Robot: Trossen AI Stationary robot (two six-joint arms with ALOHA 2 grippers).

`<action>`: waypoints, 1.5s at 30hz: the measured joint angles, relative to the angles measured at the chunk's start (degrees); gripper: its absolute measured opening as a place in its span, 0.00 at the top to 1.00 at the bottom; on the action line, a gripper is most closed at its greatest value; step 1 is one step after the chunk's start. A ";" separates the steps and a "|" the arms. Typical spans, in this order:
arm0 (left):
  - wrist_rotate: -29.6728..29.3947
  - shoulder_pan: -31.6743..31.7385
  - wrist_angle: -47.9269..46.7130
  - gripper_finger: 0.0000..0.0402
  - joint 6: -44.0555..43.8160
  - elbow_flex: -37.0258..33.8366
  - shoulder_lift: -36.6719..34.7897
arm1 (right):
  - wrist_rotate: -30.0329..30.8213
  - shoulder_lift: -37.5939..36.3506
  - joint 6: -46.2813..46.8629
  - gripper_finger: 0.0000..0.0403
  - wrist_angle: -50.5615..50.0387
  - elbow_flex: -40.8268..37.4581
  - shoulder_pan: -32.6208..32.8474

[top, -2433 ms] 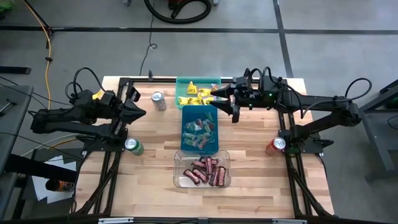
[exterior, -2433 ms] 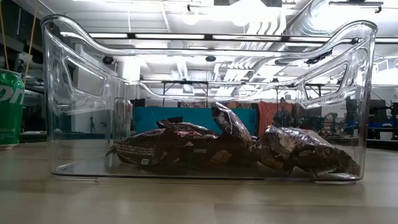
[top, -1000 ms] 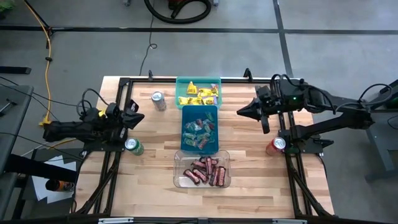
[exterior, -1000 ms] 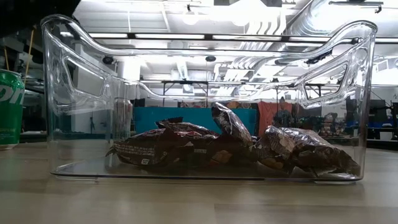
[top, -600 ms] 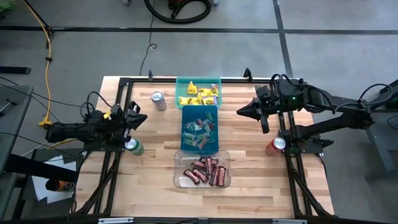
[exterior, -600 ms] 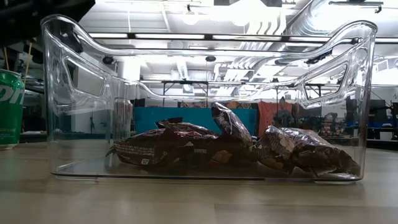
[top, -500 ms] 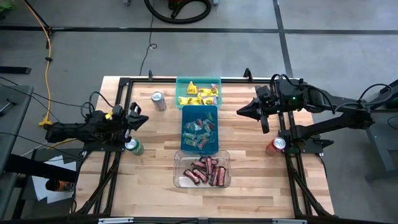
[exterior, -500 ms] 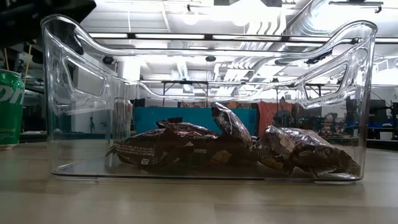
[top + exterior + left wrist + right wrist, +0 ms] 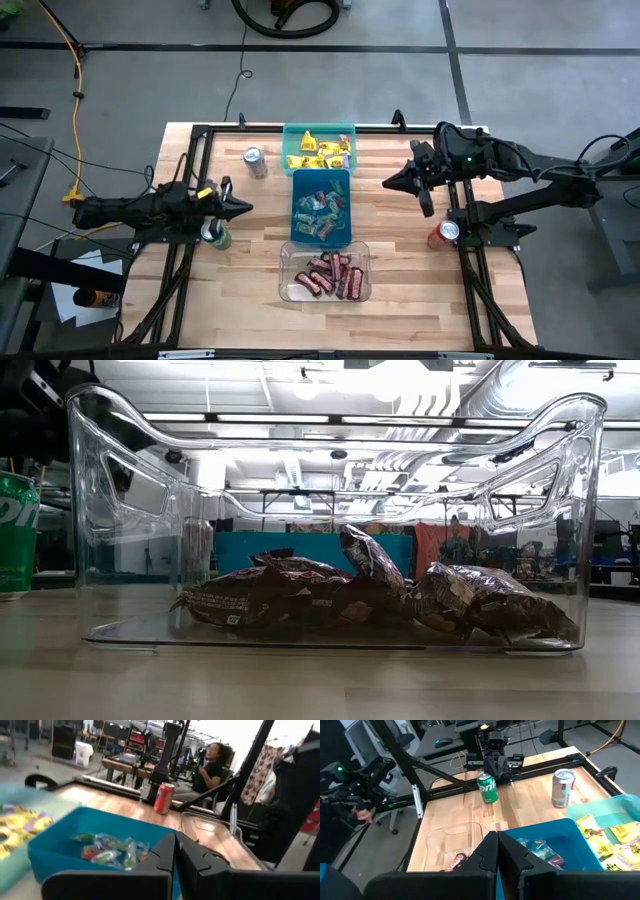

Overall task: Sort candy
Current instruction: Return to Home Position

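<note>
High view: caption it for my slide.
Sorted candy in three lined-up bins; left gripper and right gripper flank them, shut.

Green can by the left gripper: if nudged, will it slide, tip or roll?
The green can stands upright, tall for its base, so a high nudge from the left gripper beside it would probably tip it. Being round, it would then likely roll on the flat table. Full or empty cannot be seen.

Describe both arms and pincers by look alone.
The left arm and right arm are matt black, jointed, with looping black cables. The left wrist bears a yellow tag; the right shows a green light. The left pincer and right pincer each have two black, angular, tapering fingers.
</note>
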 joint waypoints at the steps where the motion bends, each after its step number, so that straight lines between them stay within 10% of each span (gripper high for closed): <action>1: 0.04 0.00 0.13 1.00 1.05 0.00 -0.01 | -0.39 -0.08 0.00 1.00 -0.02 0.00 0.00; 20: -1.87 0.00 -0.53 1.00 2.22 0.00 -0.04 | -2.55 -8.98 -2.38 1.00 -5.19 -0.98 0.00; 34: -1.87 0.00 -0.53 1.00 2.19 0.02 -0.04 | -8.85 -22.54 7.75 1.00 43.50 -44.94 -2.23; 45: -1.87 0.00 -0.53 1.00 2.19 0.02 -0.04 | 0.99 -40.23 12.00 1.00 52.26 -62.01 0.55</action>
